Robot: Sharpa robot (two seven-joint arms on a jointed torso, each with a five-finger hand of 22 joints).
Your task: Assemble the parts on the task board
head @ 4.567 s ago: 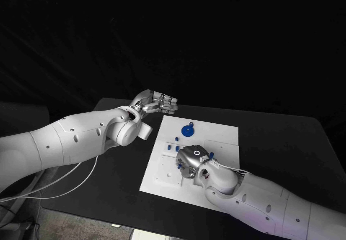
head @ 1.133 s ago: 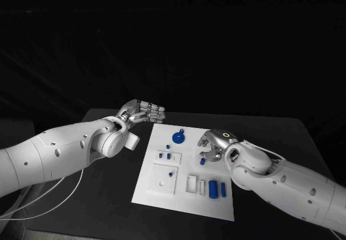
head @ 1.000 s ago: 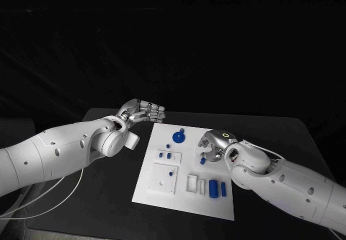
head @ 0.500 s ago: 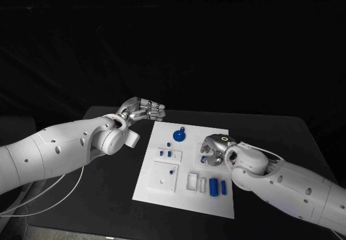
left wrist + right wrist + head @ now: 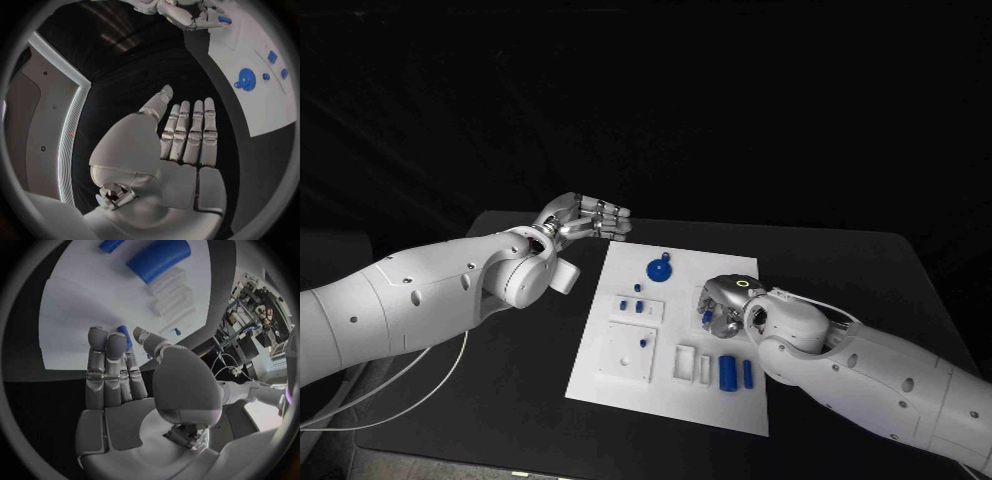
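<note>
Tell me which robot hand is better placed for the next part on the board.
The right robot hand: it is over the task board, fingers at a small blue part. The left robot hand is off the board's far corner.

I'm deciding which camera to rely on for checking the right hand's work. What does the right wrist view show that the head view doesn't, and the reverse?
Right wrist view alone: a small blue part between the right hand's fingertips, close up.

Head view alone: the left hand hovering off the board's far left corner, and the blue disc part.

Both: the white task board and the two blue cylinders.
</note>
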